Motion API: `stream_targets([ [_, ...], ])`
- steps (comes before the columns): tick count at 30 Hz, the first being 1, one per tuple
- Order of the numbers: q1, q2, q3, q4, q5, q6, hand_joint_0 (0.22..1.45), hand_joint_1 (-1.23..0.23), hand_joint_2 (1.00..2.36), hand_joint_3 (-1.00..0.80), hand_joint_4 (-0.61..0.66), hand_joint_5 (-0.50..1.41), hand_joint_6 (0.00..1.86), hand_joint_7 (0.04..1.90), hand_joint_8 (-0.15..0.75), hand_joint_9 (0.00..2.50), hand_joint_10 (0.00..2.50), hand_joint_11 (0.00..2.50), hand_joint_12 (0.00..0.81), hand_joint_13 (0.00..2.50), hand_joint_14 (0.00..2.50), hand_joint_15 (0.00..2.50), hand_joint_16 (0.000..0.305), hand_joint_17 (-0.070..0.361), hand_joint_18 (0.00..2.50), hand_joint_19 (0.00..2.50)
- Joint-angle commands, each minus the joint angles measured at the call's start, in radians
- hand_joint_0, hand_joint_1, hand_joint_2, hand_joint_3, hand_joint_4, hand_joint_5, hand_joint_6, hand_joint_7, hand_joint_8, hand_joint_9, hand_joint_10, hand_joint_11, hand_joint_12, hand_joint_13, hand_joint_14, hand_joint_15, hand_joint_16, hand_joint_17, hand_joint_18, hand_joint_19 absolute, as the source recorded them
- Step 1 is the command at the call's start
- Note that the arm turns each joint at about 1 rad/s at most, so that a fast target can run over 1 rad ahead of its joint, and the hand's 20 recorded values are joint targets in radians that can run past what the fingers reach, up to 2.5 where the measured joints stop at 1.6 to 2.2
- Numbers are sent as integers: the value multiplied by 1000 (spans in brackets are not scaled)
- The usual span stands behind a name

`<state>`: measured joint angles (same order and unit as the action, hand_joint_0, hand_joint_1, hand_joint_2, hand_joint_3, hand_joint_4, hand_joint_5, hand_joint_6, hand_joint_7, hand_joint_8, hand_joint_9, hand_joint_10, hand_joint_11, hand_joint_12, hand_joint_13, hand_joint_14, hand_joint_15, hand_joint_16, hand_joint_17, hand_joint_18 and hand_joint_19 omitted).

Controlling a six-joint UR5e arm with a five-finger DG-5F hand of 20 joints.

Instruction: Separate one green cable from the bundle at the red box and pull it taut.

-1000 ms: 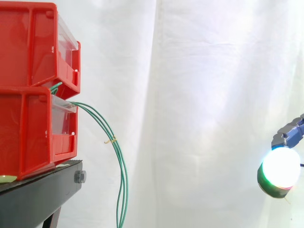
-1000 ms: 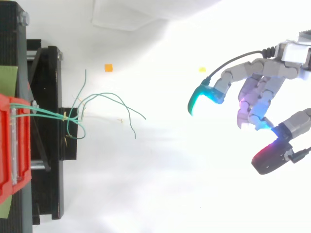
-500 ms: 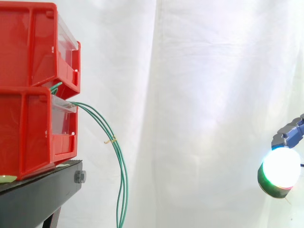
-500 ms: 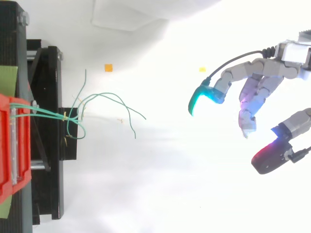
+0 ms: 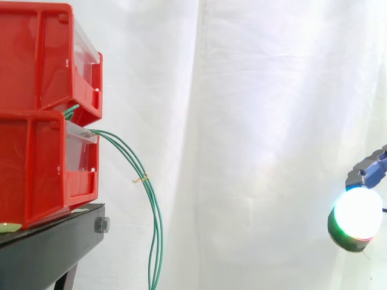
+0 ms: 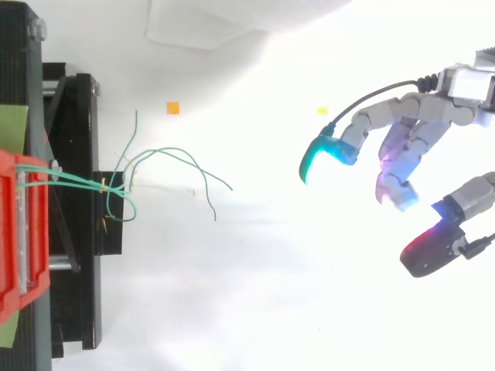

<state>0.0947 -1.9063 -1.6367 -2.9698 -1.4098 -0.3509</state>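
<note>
Green cables (image 5: 152,205) come out between the two stacked red bins (image 5: 42,115) at the left of the side view and droop down in a bundle, tied by a small yellow tie (image 5: 141,179). From above, the cables (image 6: 166,166) spread out in loose curved ends beside the black stand (image 6: 73,209). My hand (image 6: 410,139) hovers far to the right of the cables, open, its fingers relaxed and spread with nothing between them. A glowing fingertip (image 5: 357,217) of the hand appears at the right edge of the side view.
A white curtain hangs behind the work. On the white floor lie a small orange scrap (image 6: 172,108) and a yellow scrap (image 6: 322,111). Wide free room lies between the cables and my hand.
One middle finger of the hand has shifted slightly; the hand as a whole, the cables and the bins stay where they were.
</note>
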Motion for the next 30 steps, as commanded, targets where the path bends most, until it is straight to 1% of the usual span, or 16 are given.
stream_targets([
  [1,0,0,0,0,0,0,581,-748,1000,-500,160,-169,502,736,237,1091,360,1362,345,930,20,714,39,88,582,705],
  [2,0,1,0,0,0,0,581,-747,1000,-500,157,-171,502,722,241,1084,5,1325,351,912,21,676,39,88,582,693],
  [4,0,0,0,0,0,0,580,-747,1000,-500,150,-182,502,682,230,857,14,591,363,857,16,521,39,87,555,658],
  [5,0,0,0,0,0,1,581,-738,1000,-500,153,-183,501,661,224,811,10,360,370,847,13,428,38,86,532,635],
  [6,0,0,0,0,0,0,580,-738,1000,-500,162,-183,501,654,222,853,10,292,386,872,13,375,38,85,505,619],
  [7,0,0,0,0,0,0,580,-737,1000,-500,162,-180,501,654,222,882,9,319,391,889,13,370,37,84,503,622],
  [9,0,1,0,0,0,0,580,-737,1000,-500,172,-168,502,704,234,1057,18,827,370,925,16,510,38,85,536,666],
  [12,0,0,0,0,0,0,581,-744,1000,-500,178,-161,502,734,221,1258,5,1415,347,951,21,654,40,89,602,702],
  [16,-1,1,0,0,0,0,580,-747,1000,-500,183,-158,502,732,213,1278,4,1369,342,969,19,661,40,89,611,709],
  [18,0,0,0,0,0,1,582,-745,1000,-500,174,-166,502,694,229,1082,17,740,354,943,18,522,39,89,584,682],
  [20,0,0,0,0,0,0,584,-737,1000,-500,176,-171,502,687,236,975,13,561,367,953,15,487,38,86,562,667],
  [23,0,1,0,0,0,0,583,-737,1000,-500,172,-171,502,707,241,957,17,633,348,904,17,540,39,87,561,689],
  [26,0,0,0,0,0,0,582,-740,1000,-500,169,-176,502,670,235,935,11,407,346,907,17,482,39,87,565,663],
  [28,0,0,0,0,0,0,583,-737,1000,-500,175,-172,502,671,241,1024,15,515,356,934,14,463,38,86,555,651],
  [29,0,1,0,0,0,0,583,-736,1000,-500,181,-162,502,715,245,1156,15,1147,346,953,19,585,38,86,574,678],
  [30,0,1,0,0,0,0,581,-742,1000,-500,178,-160,502,731,240,1209,4,1341,345,957,19,656,39,87,586,704],
])
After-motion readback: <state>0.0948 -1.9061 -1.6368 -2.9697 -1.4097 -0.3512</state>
